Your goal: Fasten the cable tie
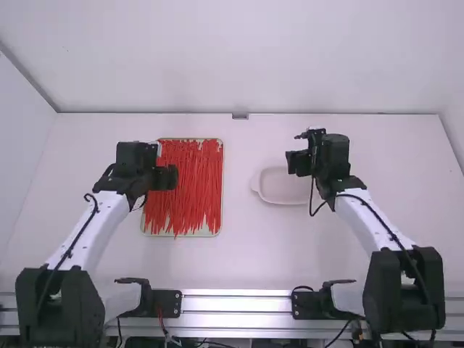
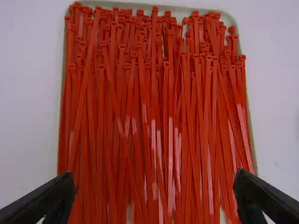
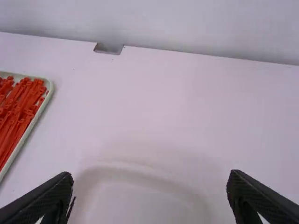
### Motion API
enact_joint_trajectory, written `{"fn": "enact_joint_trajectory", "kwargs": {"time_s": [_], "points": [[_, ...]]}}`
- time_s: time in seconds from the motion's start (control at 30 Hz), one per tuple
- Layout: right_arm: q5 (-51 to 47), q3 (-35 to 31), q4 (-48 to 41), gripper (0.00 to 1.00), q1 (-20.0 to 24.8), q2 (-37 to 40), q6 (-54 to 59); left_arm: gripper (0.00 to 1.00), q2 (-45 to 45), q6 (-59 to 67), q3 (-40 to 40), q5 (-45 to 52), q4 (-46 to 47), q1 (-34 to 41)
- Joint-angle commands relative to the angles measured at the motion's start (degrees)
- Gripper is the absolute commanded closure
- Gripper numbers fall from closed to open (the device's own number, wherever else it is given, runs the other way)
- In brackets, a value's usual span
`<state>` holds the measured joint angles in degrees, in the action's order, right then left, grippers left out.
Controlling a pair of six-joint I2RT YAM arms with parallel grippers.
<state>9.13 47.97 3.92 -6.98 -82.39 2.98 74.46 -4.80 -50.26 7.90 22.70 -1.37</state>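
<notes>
Hanging above the left edge of a pale tray [image 3: 33, 119], with the left arm [image 1: 94, 217] stretched up from its base at the near left and the left jaws released, spread wide, grasping nothing. Packed into that tray on the white surface [image 1: 87, 145], lying lengthwise from near end to far end in a thick, partly crossed heap: red-orange cable ties [image 1: 190, 185], all straight and unlooped, with small square heads clustered at one end in the left wrist view. Fixed at the far edge of the surface, about mid-width, beyond the tray's far right corner: a small grey bracket [image 1: 240, 116]. Set right of the tray and apart from it, near the middle: a shallow white dish [image 1: 279, 190] with a small lug at its left side. Poised over the right part of that dish, with the right arm [image 1: 377, 225] bent up from its base at the near right and the right jaws likewise released, held wide apart and holding nothing, pointed across the dish toward the far edge of the surface.
</notes>
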Motion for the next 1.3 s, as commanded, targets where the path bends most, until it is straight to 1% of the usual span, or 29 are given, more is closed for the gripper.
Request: {"fn": "enact_joint_trajectory", "kwargs": {"time_s": [0.0,0.17,0.27,0.5,0.6,0.63,0.73,0.93,1.03,1.1,1.27], "points": [[0.89,3.44,0.33,0.08,-0.46,-2.77,0.1,0.08,2.43,-0.73,-4.06,0.75,2.01,-0.7],[1.3,5.67,0.44,0.04,-0.76,-6.42,0.2,0.03,5.99,-1.04,-9.84,-1.57,7.36,-0.81],[1.45,6.33,0.49,0.03,-0.86,-7.52,0.23,0.02,7.13,-0.67,-11.53,-1.4,8.64,-0.86],[1.57,6.84,0.35,0.02,-0.94,-8.26,0.17,0.01,8.26,-0.81,-12.31,-1.46,9.05,-0.9],[1.55,6.84,0.07,0.02,-0.96,-8.22,-1.79,0.01,8.24,-1.03,-12.31,-1.44,9.62,-0.96],[1.57,6.84,-1.03,0.02,-0.92,-7.69,-3.37,0.01,8.24,-2.43,-12.33,-1.36,10.05,-1.4],[1.53,6.84,-3.04,0.02,-0.61,-6.23,-3.26,0.01,8.24,-4.96,-12.94,-1.33,11.96,-2.21],[1.57,6.84,-6.67,0.02,-0.46,-2.14,-3.69,0.01,8.24,-4.87,-16.15,-0.83,16.46,-1.7],[1.38,6.84,-8.63,0.02,-0.46,0.22,-6.43,0.01,8.24,-4.83,-18.58,2.27,20.35,-1.16],[1.36,6.84,-10.36,0.02,-0.68,2.54,-8.02,0.01,8.24,-4.85,-21.2,5.9,24.55,-1.4],[-0.22,6.84,-14.97,0.02,-0.9,6.82,-8.22,0.01,8.24,-4.83,-24.65,6.97,29.27,-1.53]]}}
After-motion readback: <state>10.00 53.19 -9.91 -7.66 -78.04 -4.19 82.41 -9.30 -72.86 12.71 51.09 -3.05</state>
